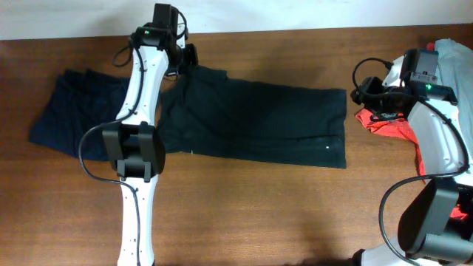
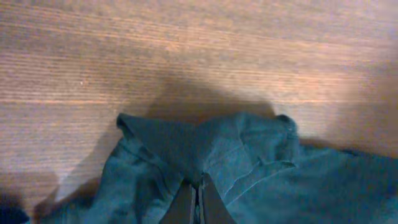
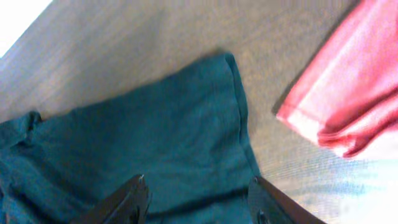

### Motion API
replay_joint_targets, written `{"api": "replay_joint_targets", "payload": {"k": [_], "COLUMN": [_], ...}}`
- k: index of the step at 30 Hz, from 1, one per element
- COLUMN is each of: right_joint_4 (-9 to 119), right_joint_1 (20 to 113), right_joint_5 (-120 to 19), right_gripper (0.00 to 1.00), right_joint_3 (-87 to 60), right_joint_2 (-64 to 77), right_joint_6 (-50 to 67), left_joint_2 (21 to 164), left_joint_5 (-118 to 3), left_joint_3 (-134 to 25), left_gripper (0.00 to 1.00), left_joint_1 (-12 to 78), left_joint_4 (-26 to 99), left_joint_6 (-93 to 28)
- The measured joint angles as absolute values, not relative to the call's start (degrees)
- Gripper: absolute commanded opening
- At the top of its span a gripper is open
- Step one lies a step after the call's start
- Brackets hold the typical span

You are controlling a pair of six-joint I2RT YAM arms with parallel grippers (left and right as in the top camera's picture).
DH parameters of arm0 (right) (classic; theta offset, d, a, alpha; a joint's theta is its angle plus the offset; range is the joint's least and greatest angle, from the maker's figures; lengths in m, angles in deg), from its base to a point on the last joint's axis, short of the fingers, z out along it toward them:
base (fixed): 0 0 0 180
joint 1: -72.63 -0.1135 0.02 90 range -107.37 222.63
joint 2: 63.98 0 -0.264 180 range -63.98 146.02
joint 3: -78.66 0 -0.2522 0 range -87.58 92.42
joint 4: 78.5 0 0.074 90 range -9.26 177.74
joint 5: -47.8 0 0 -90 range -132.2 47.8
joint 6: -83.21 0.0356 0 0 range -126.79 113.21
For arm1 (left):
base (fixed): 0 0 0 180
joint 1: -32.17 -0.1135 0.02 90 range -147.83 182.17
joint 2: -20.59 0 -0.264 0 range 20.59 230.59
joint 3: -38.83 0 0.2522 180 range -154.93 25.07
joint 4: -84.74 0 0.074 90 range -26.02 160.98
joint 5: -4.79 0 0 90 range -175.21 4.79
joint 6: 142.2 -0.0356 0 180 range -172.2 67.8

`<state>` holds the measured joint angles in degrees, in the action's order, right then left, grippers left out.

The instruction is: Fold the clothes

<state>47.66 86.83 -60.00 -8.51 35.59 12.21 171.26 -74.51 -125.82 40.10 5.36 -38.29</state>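
A dark teal garment (image 1: 251, 118) lies spread across the middle of the wooden table. My left gripper (image 1: 188, 58) is at the garment's far left corner, shut on a bunched fold of the fabric (image 2: 205, 155); its fingers (image 2: 198, 198) are pressed together with cloth between them. My right gripper (image 1: 367, 100) hovers just off the garment's right edge, open and empty. In the right wrist view its fingers (image 3: 198, 186) are spread wide above the teal fabric (image 3: 155, 143).
A dark blue folded garment (image 1: 70, 111) lies at the left of the table. A red garment (image 1: 392, 125) (image 3: 348, 87) and a pale grey one (image 1: 458, 59) are piled at the right edge, under my right arm.
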Motion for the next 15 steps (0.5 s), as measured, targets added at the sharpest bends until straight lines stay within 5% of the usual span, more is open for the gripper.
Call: {"api": "replay_joint_targets", "payload": {"k": [15], "right_joint_4": [63.99], "right_joint_1": [86.83], "right_joint_5": [-61.80], "right_gripper": [0.64], "right_joint_3": [-8.51], "right_joint_2": [47.89], "right_joint_6": [9.57], "left_joint_2": [171.26], "left_joint_5": [-73.00], "left_joint_3": [-142.83], "left_gripper": [0.00], "left_joint_1": [40.10], "left_joint_4": [-9.83], "left_joint_6": [-38.31]}}
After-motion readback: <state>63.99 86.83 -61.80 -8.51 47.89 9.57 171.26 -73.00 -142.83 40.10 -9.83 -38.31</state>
